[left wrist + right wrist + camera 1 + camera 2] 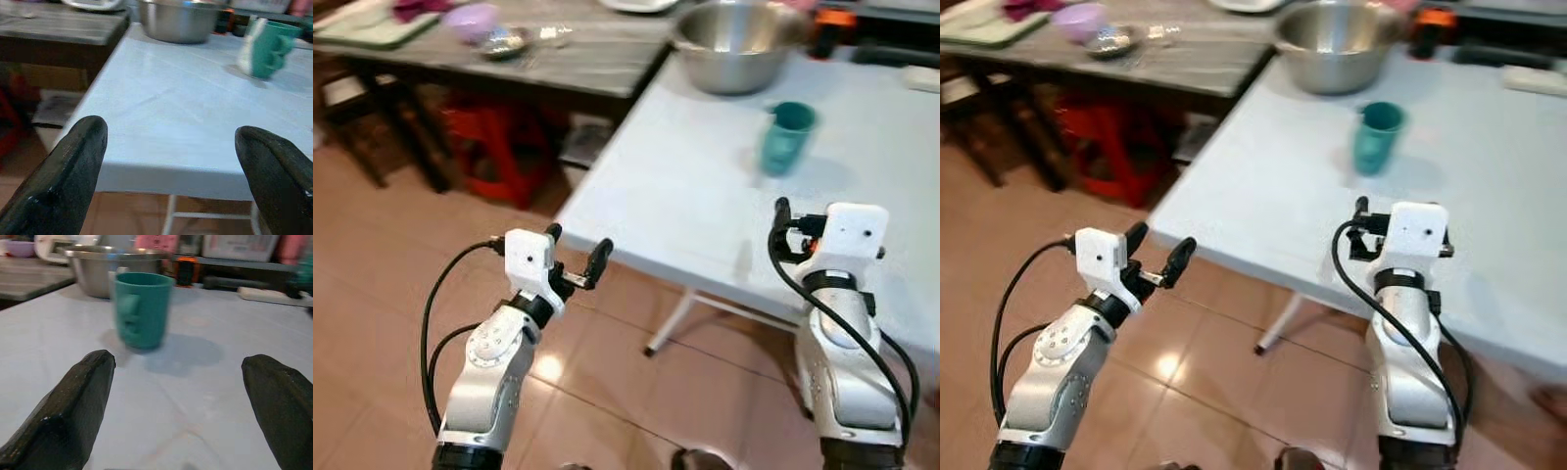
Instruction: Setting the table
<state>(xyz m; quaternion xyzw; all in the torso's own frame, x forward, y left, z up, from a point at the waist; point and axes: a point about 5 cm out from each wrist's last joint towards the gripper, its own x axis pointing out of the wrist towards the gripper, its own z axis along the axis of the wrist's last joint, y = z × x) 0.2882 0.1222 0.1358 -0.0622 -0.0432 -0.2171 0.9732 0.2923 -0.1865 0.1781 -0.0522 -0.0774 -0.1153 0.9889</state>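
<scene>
A teal mug [787, 137] stands upright on the pale blue table [685, 196], in front of a large steel bowl [736, 44] at the table's far side. My right gripper [178, 399] hovers low over the table top, short of the mug [142, 308], open and holding nothing. My left gripper [578, 250] is open too and hangs over the floor just outside the table's near left corner. In the left wrist view it [171, 166] points across the table edge toward the bowl [178, 19] and the mug [266, 46].
A dark wooden table [587, 59] stands at the back left with a purple bowl [470, 20], a small shiny dish [504, 42] and a green tray [372, 24]. A red stool [494, 147] sits under it. Tiled floor [372, 255] lies to my left.
</scene>
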